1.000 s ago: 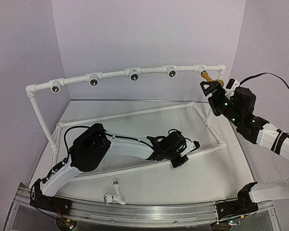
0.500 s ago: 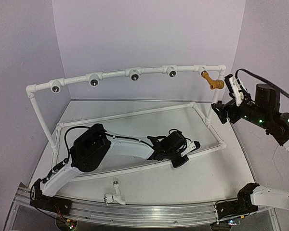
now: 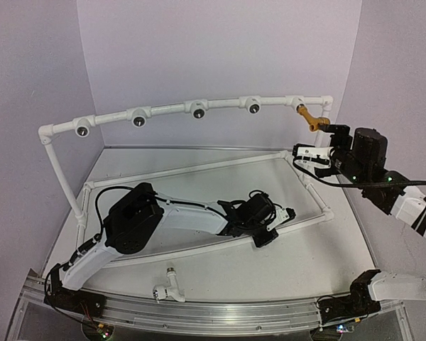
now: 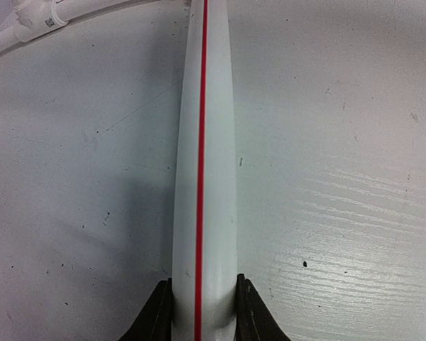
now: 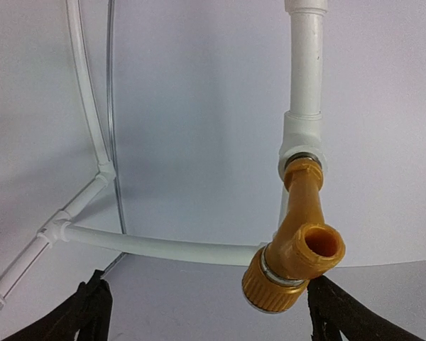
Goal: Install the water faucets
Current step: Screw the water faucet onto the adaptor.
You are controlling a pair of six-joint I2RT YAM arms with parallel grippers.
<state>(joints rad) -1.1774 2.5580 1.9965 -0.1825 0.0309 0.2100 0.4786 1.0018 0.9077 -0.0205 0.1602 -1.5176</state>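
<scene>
The yellow-orange faucet (image 3: 311, 118) (image 5: 298, 241) hangs from the right end fitting of the white pipe frame (image 3: 170, 110), its spout slanting down. My right gripper (image 3: 309, 142) (image 5: 209, 312) is open just below it; the faucet's ribbed knob sits close by the right finger (image 5: 341, 312), with nothing gripped. The white faucet (image 3: 168, 287) lies on the table near the front rail. My left gripper (image 3: 277, 220) (image 4: 202, 312) is shut on the frame's low front pipe (image 4: 202, 177), a white tube with a red line.
The frame's top rail carries several round dark sockets (image 3: 198, 112) facing forward. Its base rectangle (image 3: 199, 167) lies on the table, with uprights at both ends (image 3: 60, 174). Purple walls close in behind and at both sides. A metal rail (image 3: 213, 312) runs along the front edge.
My right gripper has let go of the yellow-orange faucet, drawn back to the right and swung round to sit below it. The faucet stays in the frame. The left arm is still.
</scene>
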